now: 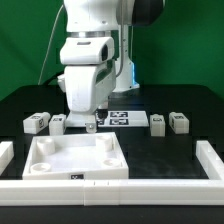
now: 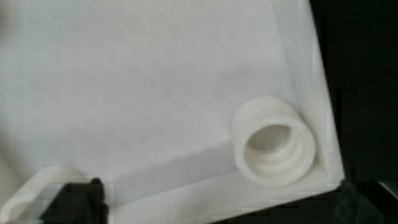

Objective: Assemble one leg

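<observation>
The large white square panel [image 1: 78, 158] lies in front of the arm, sockets up. Four legs stand in a row behind it: two at the exterior view's left [image 1: 36, 123] [image 1: 58, 123] and two at its right [image 1: 157, 122] [image 1: 179, 122]. My gripper [image 1: 88, 124] hangs low over the panel's far edge, between the two pairs, touching no leg. In the wrist view the panel [image 2: 143, 90] fills the picture, with two round corner sockets [image 2: 276, 145]. My gripper [image 2: 205, 208] is open and empty; two dark fingers show.
The marker board [image 1: 122, 119] lies behind the panel, just to the exterior view's right of the gripper. A white rail [image 1: 110, 190] runs along the front of the black table, with more rails at the left [image 1: 5, 153] and right [image 1: 208, 158].
</observation>
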Robot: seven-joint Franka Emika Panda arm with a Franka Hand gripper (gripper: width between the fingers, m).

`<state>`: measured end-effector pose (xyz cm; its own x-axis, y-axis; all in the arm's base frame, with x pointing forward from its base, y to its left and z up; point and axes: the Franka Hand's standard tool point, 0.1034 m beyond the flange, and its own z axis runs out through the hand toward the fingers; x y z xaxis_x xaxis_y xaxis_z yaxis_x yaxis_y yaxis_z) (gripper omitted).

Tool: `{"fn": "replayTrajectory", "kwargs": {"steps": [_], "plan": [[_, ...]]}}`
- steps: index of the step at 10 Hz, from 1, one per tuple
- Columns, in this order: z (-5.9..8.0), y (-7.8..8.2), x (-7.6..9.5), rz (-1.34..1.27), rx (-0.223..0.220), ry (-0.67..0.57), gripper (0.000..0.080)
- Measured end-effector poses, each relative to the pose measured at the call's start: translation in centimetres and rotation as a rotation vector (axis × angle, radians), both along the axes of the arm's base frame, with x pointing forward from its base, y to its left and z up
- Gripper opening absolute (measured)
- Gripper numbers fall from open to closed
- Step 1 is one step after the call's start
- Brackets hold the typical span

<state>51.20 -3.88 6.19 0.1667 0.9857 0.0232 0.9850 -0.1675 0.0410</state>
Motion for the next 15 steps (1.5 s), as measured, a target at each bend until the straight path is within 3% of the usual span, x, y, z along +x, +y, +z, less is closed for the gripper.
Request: {"fn": "replayTrajectory", "kwargs": {"steps": [2, 4, 8, 10, 13, 15], "plan": [[-0.7, -0.1, -0.9, 0.141, -0.029, -0.027, 0.065], [-1.8, -1.7, -1.8, 0.16, -0.051, 0.001, 0.065], [-1.9, -2.0, -1.8, 0.15, -0.051, 0.002, 0.065], [-4.0, -3.2, -3.1, 0.234, -0.043, 0.039, 0.065], [-5.1, -4.5, -3.8, 0.33, -0.035, 0.058, 0.065], [-5.1, -4.2, -3.6, 0.326, -0.035, 0.055, 0.065]]}}
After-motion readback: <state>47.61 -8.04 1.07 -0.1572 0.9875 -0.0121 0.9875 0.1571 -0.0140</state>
